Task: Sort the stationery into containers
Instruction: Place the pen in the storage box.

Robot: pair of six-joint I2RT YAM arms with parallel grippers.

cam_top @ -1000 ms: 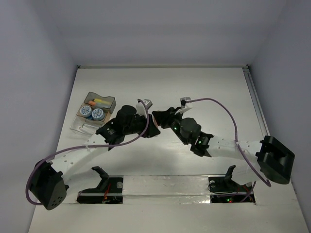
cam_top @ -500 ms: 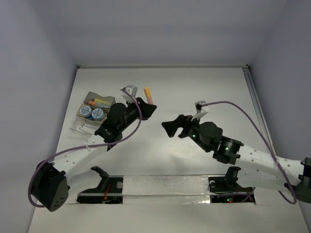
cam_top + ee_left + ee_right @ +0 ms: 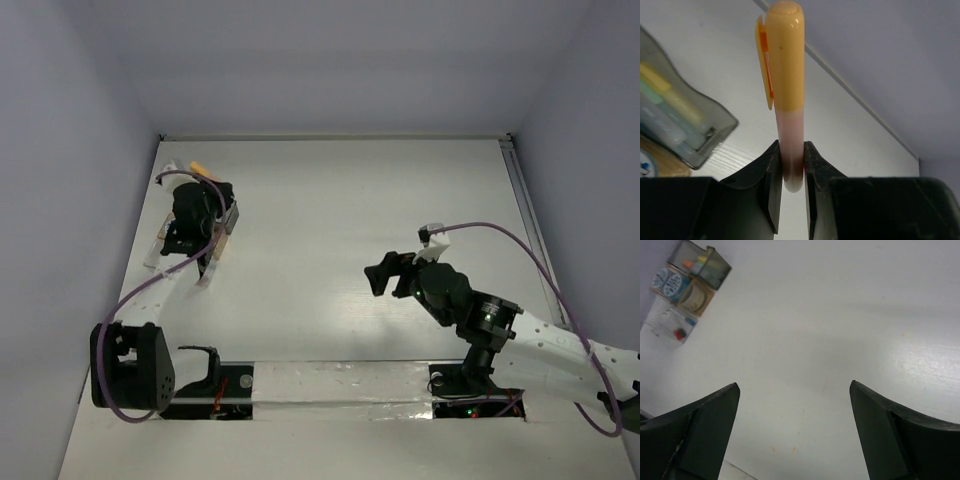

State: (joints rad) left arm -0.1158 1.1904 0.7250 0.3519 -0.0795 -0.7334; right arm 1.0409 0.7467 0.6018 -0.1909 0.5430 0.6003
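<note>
Stationery sort: L tool [image 3: 792, 167] clamps orange-capped pink marker [image 3: 786, 65] by translucent grey box [image 3: 700, 132], likely for drop-off; R tool [image 3: 793, 390] gapes empty.

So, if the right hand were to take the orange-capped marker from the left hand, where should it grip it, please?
Probably the marker by its orange cap: that stands free beyond the left hand, which pinches the barrel's base. Come from the tip end, closing across the smooth sides, off the clip.

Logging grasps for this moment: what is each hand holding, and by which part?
The left hand pinches an orange-capped marker by its pink barrel end. The right hand is open, holding nothing.
</note>
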